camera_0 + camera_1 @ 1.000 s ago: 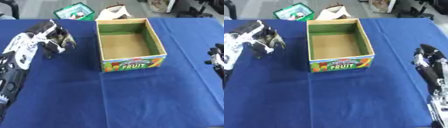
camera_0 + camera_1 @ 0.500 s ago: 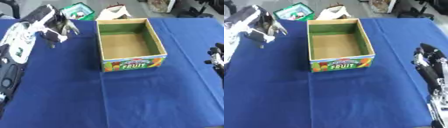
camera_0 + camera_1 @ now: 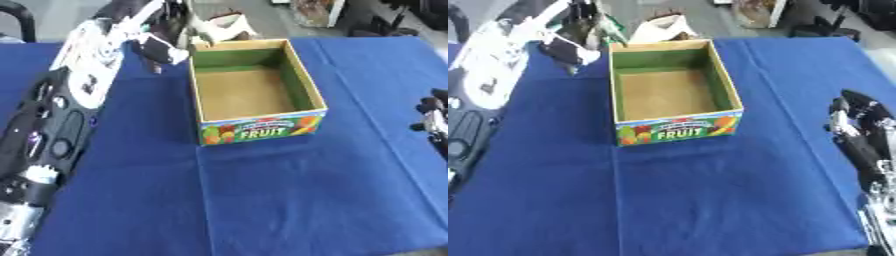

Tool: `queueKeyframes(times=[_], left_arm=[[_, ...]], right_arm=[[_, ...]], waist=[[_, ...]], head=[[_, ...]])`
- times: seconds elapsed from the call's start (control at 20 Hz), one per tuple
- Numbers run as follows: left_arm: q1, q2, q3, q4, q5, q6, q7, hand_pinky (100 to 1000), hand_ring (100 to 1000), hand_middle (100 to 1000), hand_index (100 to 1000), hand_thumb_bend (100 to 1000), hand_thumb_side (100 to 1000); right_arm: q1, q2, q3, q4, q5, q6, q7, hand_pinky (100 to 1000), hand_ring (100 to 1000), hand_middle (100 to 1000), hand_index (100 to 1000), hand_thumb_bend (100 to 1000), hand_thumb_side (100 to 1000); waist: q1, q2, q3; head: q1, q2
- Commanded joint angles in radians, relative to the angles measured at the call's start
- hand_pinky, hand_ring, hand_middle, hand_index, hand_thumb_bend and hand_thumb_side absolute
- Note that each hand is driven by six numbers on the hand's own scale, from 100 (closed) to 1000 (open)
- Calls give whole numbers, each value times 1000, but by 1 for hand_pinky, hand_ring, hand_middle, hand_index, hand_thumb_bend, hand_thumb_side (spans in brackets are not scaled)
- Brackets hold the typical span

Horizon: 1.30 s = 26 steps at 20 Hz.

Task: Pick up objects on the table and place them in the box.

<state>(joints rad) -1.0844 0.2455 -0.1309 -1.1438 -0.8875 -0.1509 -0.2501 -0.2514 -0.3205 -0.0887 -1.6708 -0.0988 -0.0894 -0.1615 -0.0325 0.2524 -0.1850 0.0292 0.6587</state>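
Left hand (image 3: 153,30) at 11 o'clock, raised just beside box (image 3: 254,85) far-left corner — fingers curled round dark-and-white object (image 3: 164,49), too blurred to name. Held above worktop (image 3: 289,200), presumably so it can pass over box wall. Box at centre, open, interior bare; release judged as next step. Right hand (image 3: 859,130) at 3 o'clock, idle at the edge of blue cloth — fingers relaxed, holding nothing, clear of carry path.
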Motion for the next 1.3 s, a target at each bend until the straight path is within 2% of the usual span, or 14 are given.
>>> queueKeyframes(times=[0.05, 0.45, 0.55, 0.65, 0.7, 0.75, 0.8, 0.85, 0.9, 0.95, 1.05, 1.15, 1.3], left_arm=[[-33, -42, -10, 9, -17, -10, 25, 397, 218, 188, 383, 251, 100], [37, -113, -16, 135, -227, -20, 146, 459, 312, 266, 456, 312, 100], [50, -122, -11, 164, -259, -25, 161, 484, 362, 315, 499, 341, 100], [56, -127, -8, 173, -277, -32, 174, 512, 417, 375, 548, 401, 100], [57, -128, -8, 172, -283, -36, 177, 540, 456, 426, 595, 451, 100], [58, -129, -10, 170, -286, -41, 177, 561, 497, 475, 644, 538, 100], [58, -130, -12, 167, -287, -46, 174, 577, 521, 500, 665, 618, 132], [58, -130, -15, 161, -286, -53, 173, 591, 543, 522, 681, 686, 210], [57, -130, -19, 154, -285, -60, 171, 599, 554, 533, 687, 715, 245], [57, -130, -24, 147, -285, -68, 168, 626, 593, 578, 709, 818, 355], [56, -131, -34, 129, -280, -86, 164, 654, 627, 620, 727, 925, 469], [55, -130, -45, 110, -266, -102, 158, 672, 650, 645, 739, 954, 519], [54, -126, -64, 74, -231, -122, 145, 684, 661, 656, 741, 951, 552]], right_arm=[[-18, -10, 5, -8, -5, 0, 11, 570, 749, 677, 790, 100, 361], [-34, 8, 15, -7, -9, 0, 23, 570, 749, 677, 790, 100, 364], [-34, 9, 15, -7, -9, 0, 24, 570, 749, 677, 790, 100, 363], [-35, 9, 14, -7, -9, 0, 23, 570, 749, 677, 790, 100, 364], [-34, 9, 13, -7, -9, 0, 23, 570, 749, 677, 790, 100, 359], [-34, 9, 14, -7, -10, 0, 23, 570, 749, 678, 790, 100, 365], [-34, 9, 14, -7, -10, 0, 23, 570, 749, 678, 790, 100, 365], [-34, 10, 14, -7, -10, 0, 24, 570, 749, 678, 790, 100, 365], [-34, 10, 14, -7, -10, 0, 24, 570, 749, 677, 790, 100, 365], [-34, 9, 14, -7, -10, 0, 24, 570, 749, 678, 790, 100, 365], [-34, 10, 13, -7, -10, 0, 24, 570, 750, 678, 790, 100, 366], [-34, 10, 13, -7, -10, 0, 24, 570, 750, 678, 790, 100, 367], [-34, 9, 12, -8, -9, 0, 23, 570, 750, 678, 790, 100, 367]], waist=[[-1, -19, -13], [-2, -5, -41], [-3, -2, -42], [-3, 0, -41], [-3, 1, -41], [-3, 2, -40], [-3, 2, -40], [-3, 2, -39], [-4, 2, -38], [-4, 3, -38], [-4, 3, -36], [-4, 4, -35], [-3, 5, -32]], head=[[15, -5], [14, -15], [11, -17], [11, -18], [11, -18], [11, -18], [11, -19], [11, -19], [12, -20], [13, -20], [15, -21], [15, -22], [15, -22]])
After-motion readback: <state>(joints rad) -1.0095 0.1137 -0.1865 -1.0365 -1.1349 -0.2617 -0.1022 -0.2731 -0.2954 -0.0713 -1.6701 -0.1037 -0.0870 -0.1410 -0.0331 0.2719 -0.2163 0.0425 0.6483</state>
